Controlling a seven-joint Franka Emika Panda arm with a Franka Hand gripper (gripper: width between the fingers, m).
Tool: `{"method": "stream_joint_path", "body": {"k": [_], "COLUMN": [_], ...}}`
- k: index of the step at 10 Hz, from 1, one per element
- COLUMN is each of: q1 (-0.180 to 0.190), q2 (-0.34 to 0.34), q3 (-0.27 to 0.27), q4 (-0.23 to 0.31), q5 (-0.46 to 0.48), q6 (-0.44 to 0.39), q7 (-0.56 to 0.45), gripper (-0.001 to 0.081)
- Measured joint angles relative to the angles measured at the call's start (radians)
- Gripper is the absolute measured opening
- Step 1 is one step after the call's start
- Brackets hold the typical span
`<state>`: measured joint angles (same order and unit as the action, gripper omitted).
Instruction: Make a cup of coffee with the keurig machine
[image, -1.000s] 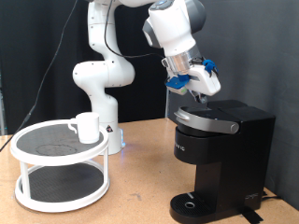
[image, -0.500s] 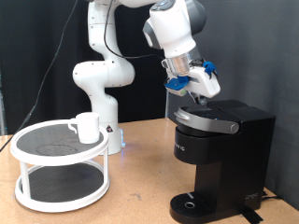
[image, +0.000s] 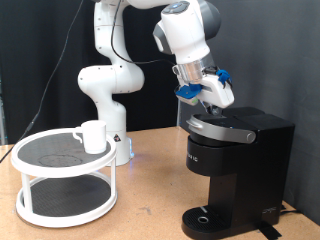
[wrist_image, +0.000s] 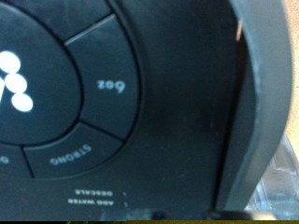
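- The cup (image: 92, 136) stands on the top tier of a white two-tier rack (image: 30, 205) at the exterior view's left, well apart from the machine (the drip base is bare).
- The gripper (image: 213, 97) hangs just above the lid of the keurig machine (image: 240, 170) at the right; how wide its jaws stand I cannot tell, and nothing shows between them.
- Up close, the wrist view fills with the 6oz button (wrist_image: 107, 65) and the STRONG button (wrist_image: 70, 154), so the step in hand looks like working the top controls; a press there would call for a short, straight descent.
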<state>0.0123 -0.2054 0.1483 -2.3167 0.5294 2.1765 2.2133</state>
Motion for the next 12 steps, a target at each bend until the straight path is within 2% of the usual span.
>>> {"method": "stream_joint_path", "body": {"k": [12], "q1": [0.000], "q2": [0.021], "q3": [0.023], "q4": [-0.017], "q5": [-0.069], "q6": [0.059], "q7": [0.074], "gripper": [0.0000]}}
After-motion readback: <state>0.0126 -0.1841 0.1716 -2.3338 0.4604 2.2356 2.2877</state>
